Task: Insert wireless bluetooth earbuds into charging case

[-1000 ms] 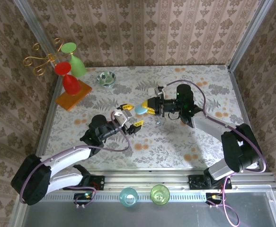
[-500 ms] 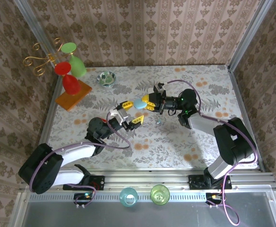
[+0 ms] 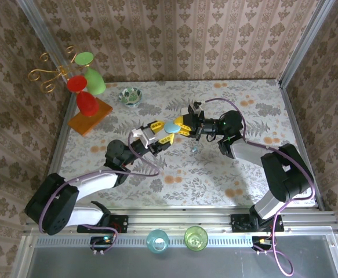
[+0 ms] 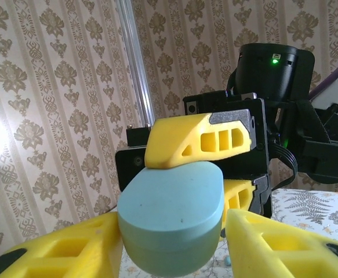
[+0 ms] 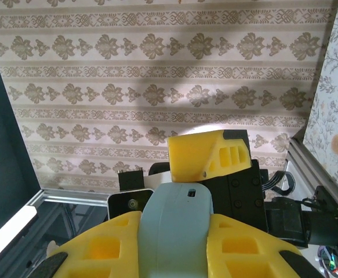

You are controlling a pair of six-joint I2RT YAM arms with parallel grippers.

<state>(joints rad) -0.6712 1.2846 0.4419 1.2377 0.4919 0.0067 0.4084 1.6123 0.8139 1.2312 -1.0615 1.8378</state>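
While left fingers (image 4: 70, 252) flank case (image 4: 171, 223), partly open

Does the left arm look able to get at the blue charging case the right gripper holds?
Probably yes. The open fingers of the left gripper flank the charging case, and the right gripper pinches it top and bottom, leaving its sides free.

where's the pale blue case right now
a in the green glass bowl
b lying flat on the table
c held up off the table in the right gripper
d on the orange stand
c: the blue case sits clamped between the right gripper's yellow fingers above the table, with the left gripper's fingers on either side of it.
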